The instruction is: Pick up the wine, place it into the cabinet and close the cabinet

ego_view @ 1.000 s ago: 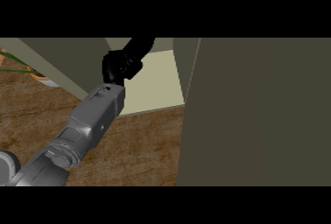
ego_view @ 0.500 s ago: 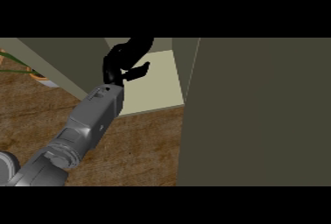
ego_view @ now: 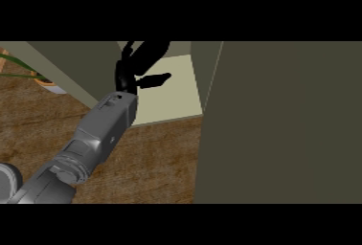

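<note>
Head view | left hand (ego_view: pixel 138 64) inside cabinet (ego_view: pixel 176 91) | fingers spread, holding nothing

A brown wood-grain floor (ego_view: pixel 152 162) fills the lower left of the head view. At the far left edge, a potted plant (ego_view: pixel 28 72) stands on it: thin green leaves arch over a white pot, which is partly hidden.

Left hand (ego_view: pixel 136 64) extended up on its grey forearm (fingers spread, straight).
</note>
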### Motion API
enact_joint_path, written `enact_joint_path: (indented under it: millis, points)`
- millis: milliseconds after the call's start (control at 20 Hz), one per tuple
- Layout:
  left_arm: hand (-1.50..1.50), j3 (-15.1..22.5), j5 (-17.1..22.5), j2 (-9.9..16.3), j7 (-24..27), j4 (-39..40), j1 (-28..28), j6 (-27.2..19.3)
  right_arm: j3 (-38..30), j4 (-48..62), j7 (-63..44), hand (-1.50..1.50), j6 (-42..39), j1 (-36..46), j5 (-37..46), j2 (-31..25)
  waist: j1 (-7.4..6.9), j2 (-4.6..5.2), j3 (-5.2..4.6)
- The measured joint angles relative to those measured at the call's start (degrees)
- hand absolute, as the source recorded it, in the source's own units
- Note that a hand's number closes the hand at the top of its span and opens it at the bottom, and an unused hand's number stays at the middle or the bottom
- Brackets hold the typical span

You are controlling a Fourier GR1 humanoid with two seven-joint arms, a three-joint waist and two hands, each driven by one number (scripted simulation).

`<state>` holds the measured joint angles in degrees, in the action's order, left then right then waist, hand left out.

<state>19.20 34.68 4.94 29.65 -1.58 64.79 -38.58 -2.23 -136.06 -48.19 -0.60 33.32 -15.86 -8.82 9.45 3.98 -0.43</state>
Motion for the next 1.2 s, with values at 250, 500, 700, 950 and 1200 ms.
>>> enact_joint_path:
  millis: [250, 500, 700, 950, 1200]
  points:
    - [-1.50, 0.9, -0.7, -0.6, 0.5, -1.1, -0.1, 6.2, 0.2, 0.0, -0.6, -1.50, 0.9, 0.6, 0.1, 0.3, -0.89, -0.30, -0.30]
    - [-1.50, 0.2, -0.1, -1.2, 4.7, -4.5, -0.8, 16.9, -0.5, -0.1, -0.9, -1.50, 1.5, 0.6, 0.3, 0.0, -2.56, -1.01, -0.26]
    - [-1.50, -2.2, 2.1, -2.1, 8.7, -7.4, -1.1, 24.7, -1.1, -0.2, -2.4, -1.50, 2.3, 0.7, 0.4, -0.7, -3.94, -1.74, -0.17]
    - [-1.50, -4.2, 3.7, -3.5, 10.2, -10.0, -1.3, 31.6, -1.3, -0.7, -3.5, -1.50, 3.4, -0.6, 0.9, -1.5, -6.02, -2.77, 0.04]
    - [-1.50, -4.0, 2.9, -4.3, 8.5, -13.2, -2.0, 33.7, -1.7, -0.8, -5.0, -1.50, 4.8, 0.2, 1.3, -2.7, -7.85, -3.56, 0.19]
